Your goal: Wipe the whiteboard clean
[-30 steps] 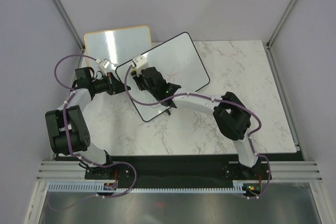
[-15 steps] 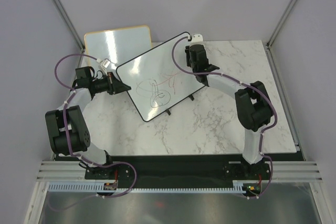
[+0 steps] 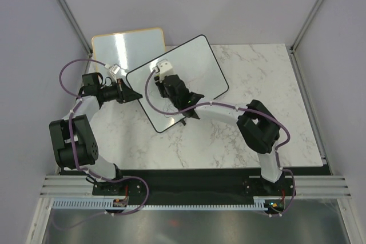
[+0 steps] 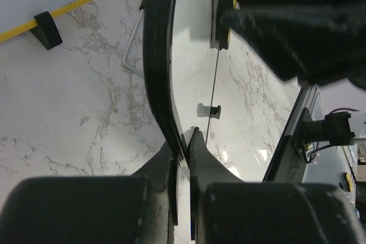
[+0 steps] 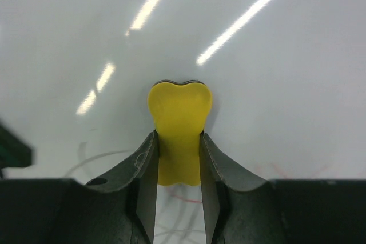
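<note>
From above, the whiteboard (image 3: 200, 67) slants across the desk's (image 3: 257, 84) far-left area, the left gripper (image 3: 132, 94) clamped on its left edge; left wrist: fingers (image 4: 201, 167) pinch its black frame; right wrist: the right gripper (image 5: 178, 147) clamps a yellow eraser (image 5: 179, 110) against it.

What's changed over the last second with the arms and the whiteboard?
The right end effector, shut on the yellow eraser, swept out to the far corner of the whiteboard and is back over its middle. The left end effector stays clamped on the board's edge.
</note>
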